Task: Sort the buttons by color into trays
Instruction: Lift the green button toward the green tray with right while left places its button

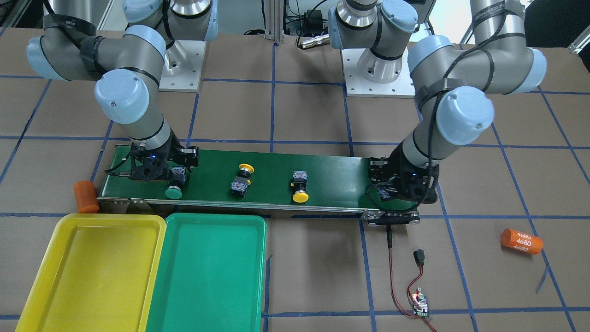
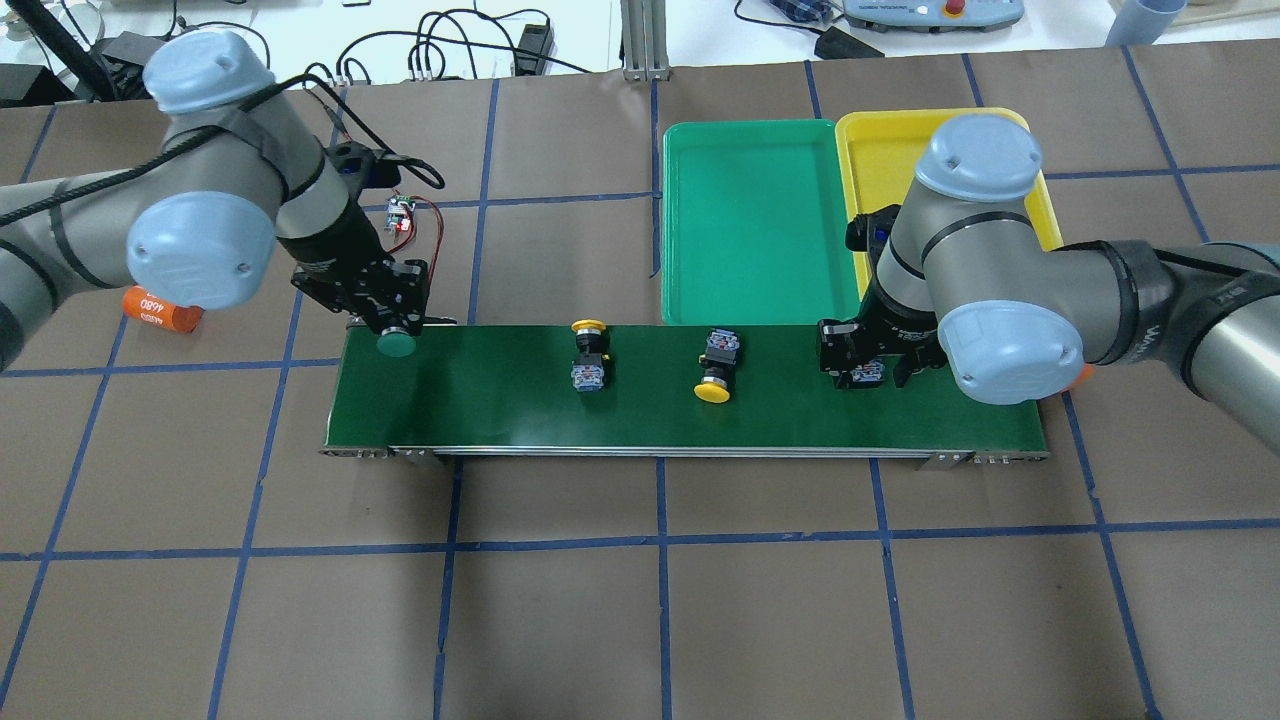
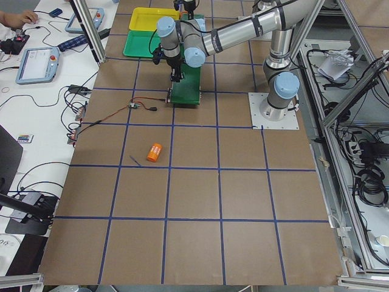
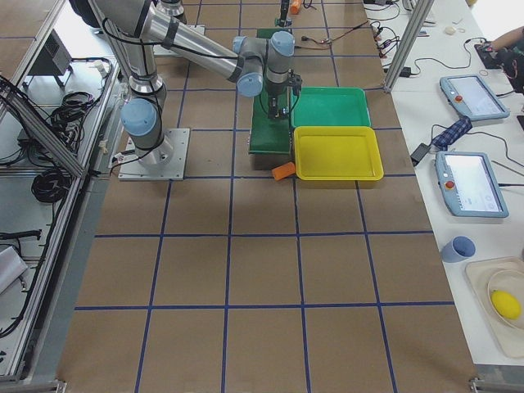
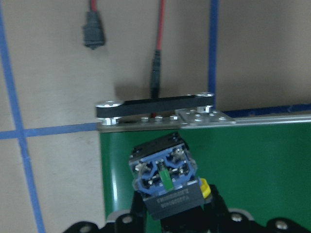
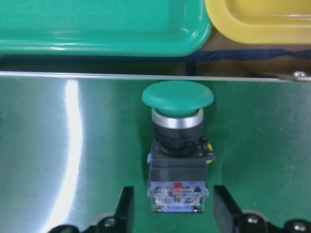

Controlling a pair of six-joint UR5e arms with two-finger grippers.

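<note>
The left gripper (image 2: 397, 325) pinches a green button (image 5: 166, 177) over the dark-green belt (image 2: 500, 390) end. The right gripper (image 6: 174, 208), fingers spread, straddles the other green button (image 6: 177, 126) lying on the belt. The green tray (image 6: 97, 44) and yellow tray (image 6: 257, 34) sit just beyond it on the brown, blue-gridded table (image 2: 650, 600).
</note>
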